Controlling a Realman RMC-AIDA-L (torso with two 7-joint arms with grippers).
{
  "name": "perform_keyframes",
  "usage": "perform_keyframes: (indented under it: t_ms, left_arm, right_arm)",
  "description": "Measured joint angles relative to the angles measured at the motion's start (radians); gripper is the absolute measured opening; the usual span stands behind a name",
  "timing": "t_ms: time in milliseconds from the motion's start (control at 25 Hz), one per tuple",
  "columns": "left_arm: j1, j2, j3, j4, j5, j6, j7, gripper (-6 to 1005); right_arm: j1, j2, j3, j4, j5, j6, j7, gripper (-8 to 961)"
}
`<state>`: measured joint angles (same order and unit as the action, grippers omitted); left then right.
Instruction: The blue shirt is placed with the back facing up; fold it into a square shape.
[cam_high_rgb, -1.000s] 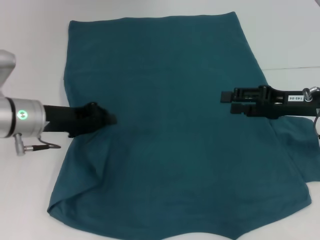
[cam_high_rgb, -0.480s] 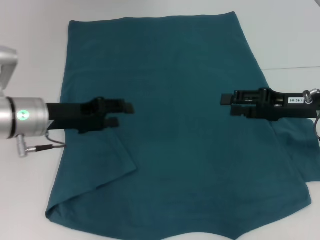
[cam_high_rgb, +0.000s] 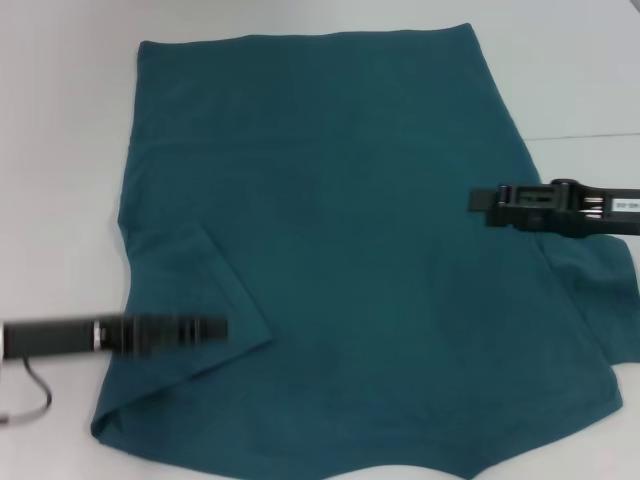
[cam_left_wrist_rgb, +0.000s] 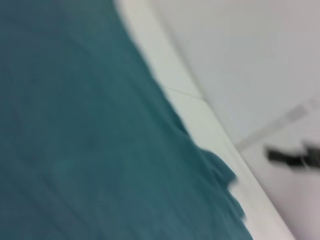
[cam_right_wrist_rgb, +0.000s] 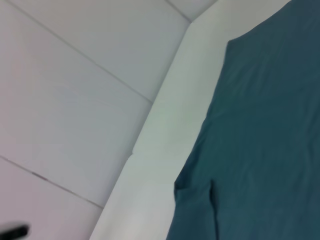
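— Where is the blue shirt (cam_high_rgb: 350, 250) lying right now?

— It is lying spread out on the white table (cam_high_rgb: 60, 150), plain side up, taking up most of the surface in front of the robot. Its left sleeve is lying folded in over the body, making a triangular flap near the lower left edge. The right sleeve is sticking out flat on the table on the other side.

— And the left pincer (cam_high_rgb: 215, 328), what is it doing?

— It is hovering low over that folded flap, reaching in from the left side of the table. It is showing as a dark streak, so I cannot tell whether its fingers are apart or together. Nothing seems to be hanging from it.

— Is the right pincer (cam_high_rgb: 480, 201) holding anything?

— No, I am not seeing any cloth in it. It is reaching in from the right, sitting over the shirt's right edge, just above where the sleeve joins the body. It is turned edge-on to me, so I cannot say whether it is open or closed either.

— What are the wrist cameras giving you?

— The left one is showing the teal cloth (cam_left_wrist_rgb: 75, 140) running beside the pale table edge (cam_left_wrist_rgb: 200, 115). The right one is showing the shirt (cam_right_wrist_rgb: 260, 140) again, with a small fold at its border next to the table's rim (cam_right_wrist_rgb: 160, 130).
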<state>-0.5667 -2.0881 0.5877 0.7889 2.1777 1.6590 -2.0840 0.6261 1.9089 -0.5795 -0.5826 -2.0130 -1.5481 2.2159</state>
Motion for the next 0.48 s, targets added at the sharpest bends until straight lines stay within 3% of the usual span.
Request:
perform_keyframes:
  t_ms: [160,280,480]
  left_arm:
    - [0.063,-0.041,-0.004,0.019,-0.014,0.12,0.287,696]
    - [0.081,-0.066,-0.004,0.016,-0.025,0.133,0.368,698]
    - [0.076,-0.072,-0.006,0.005,-0.051,0.129,0.365,702]
  right_arm:
    - [-0.018,-0.018,0.003,0.0,-0.001,-0.003,0.0,708]
    - [-0.031,-0.022,0.003,-0.003,-0.006,-0.011,0.0,707]
    - [-0.063,-0.047,-0.004,-0.069,-0.053,-0.037,0.031,705]
